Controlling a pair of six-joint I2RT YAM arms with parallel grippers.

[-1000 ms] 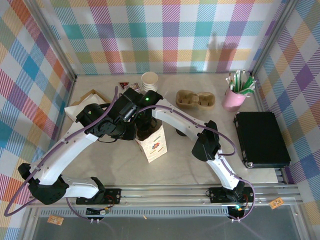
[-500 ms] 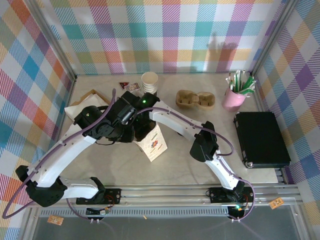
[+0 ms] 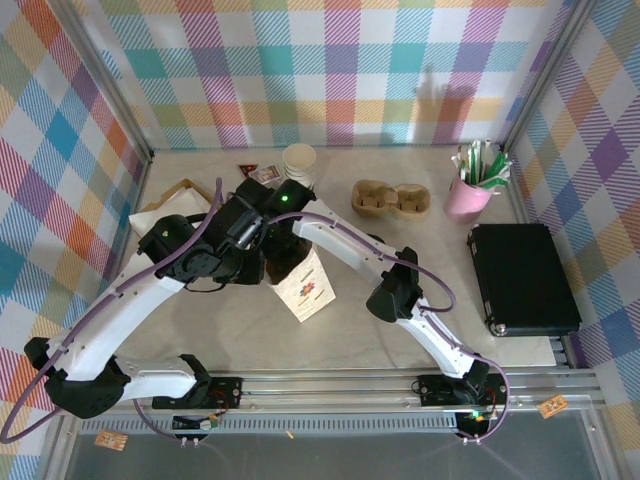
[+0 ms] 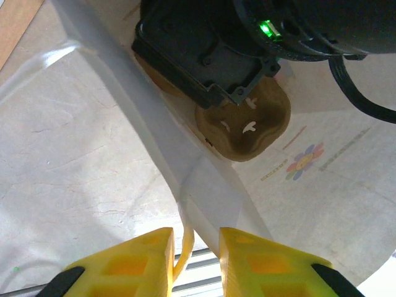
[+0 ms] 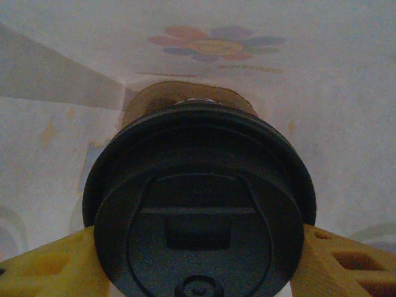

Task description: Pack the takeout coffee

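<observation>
So, stage: I judge the packing well advanced but not finished (the cup is inside the bag, not yet let go).
Takeout coffee: the small paper cup with the round black plastic lid [image 5: 198, 210] is down in the bag. From the right wrist I see mostly its lid, with printed bag wall all round.
Right gripper: the right gripper [image 5: 197, 266] is clamped on the cup, one yellow finger on each side just under the lid.
Left gripper: the left gripper [image 4: 196, 247] is part open by the rim of the bag, holding nothing, as I read it.
Bag: the white paper bag with a flower print [image 3: 310, 290] stands mid-table, tilted, with both arms meeting over its mouth.
Bag contents: a brown moulded-pulp cup carrier [image 4: 244, 124] lies at the bottom, and the cup is over it. I cannot tell whether the cup is seated in a pocket.
Left to do: seat the cup, open the right fingers, then lift out.
Other containers: a second brown pulp carrier [image 3: 390, 198] sits on the table [image 3: 350, 340] toward the back, nothing in its pockets. A pink cup [image 3: 468, 195] holds sticks and sachets, and a stack of lidless cream cups [image 3: 299, 160] stands behind the bag.
</observation>
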